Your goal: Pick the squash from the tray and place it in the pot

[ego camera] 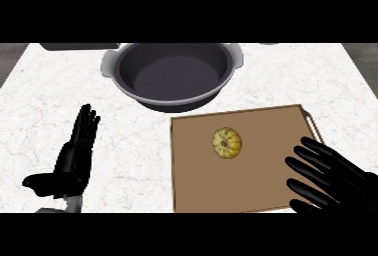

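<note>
White marble-patterned counter top (280, 80) with faint veins fills the view, bordered by grey strips at the far left and far right. At the far middle a round dark grey metal pot (172, 75) with pale side handles is set, its inside seen to hold nothing. Just near of it and to the right, a flat brown rectangular tray (199, 190) with a thin wire handle on its right edge is laid, its far left corner close to the pot's wall. A small yellow ribbed squash (227, 143) is seen lying on the tray, towards its far middle, apart from both hands. The black left hand (76, 155) is held over the bare counter left of the tray, fingers straight and pressed together, thumb out to the left. The black right hand (331, 176) is held over the tray's near right corner, fingers straight and spread, touching nothing that can be seen.
</note>
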### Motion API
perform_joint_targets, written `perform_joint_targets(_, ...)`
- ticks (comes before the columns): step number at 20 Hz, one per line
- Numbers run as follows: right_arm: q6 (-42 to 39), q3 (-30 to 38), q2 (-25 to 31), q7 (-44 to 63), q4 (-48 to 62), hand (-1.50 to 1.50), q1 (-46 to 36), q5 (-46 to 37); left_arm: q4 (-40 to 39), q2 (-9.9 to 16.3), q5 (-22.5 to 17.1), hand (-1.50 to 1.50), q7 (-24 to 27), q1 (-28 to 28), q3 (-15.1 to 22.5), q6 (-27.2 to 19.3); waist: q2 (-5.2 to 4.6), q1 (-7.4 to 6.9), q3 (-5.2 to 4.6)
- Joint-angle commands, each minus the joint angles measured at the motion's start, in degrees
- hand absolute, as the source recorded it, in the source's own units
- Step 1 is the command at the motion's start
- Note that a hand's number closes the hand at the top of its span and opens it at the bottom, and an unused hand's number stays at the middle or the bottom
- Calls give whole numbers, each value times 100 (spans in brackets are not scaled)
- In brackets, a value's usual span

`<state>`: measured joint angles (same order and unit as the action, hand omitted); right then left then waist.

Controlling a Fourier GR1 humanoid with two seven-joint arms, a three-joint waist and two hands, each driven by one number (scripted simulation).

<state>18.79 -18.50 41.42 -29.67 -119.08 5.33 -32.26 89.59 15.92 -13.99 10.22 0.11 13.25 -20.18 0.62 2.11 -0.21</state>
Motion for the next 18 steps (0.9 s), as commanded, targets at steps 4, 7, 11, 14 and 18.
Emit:
perform_joint_targets(4,-594,-459,291,1978,-240,-150,582,-2393,177,-140,169,0,-174,-116,163,-173,-14,-63,-2)
perform_joint_targets(7,-1295,-968,-230,3048,-328,-150,218,-3199,272,-284,290,0,-51,84,380,-194,-40,-246,2)
perform_joint_targets(11,-2231,-1755,-1141,3908,-262,-150,-285,-3937,300,-24,140,0,-603,-419,17,-52,-56,-255,14)
perform_joint_targets(14,-2521,-1842,-1632,3893,181,-150,-577,-4105,408,-156,289,0,-105,244,145,71,-57,-253,18)
perform_joint_targets(18,-2653,-1819,-1720,4256,531,-150,-387,-4581,361,-178,301,0,-286,-32,-36,42,-54,-221,20)
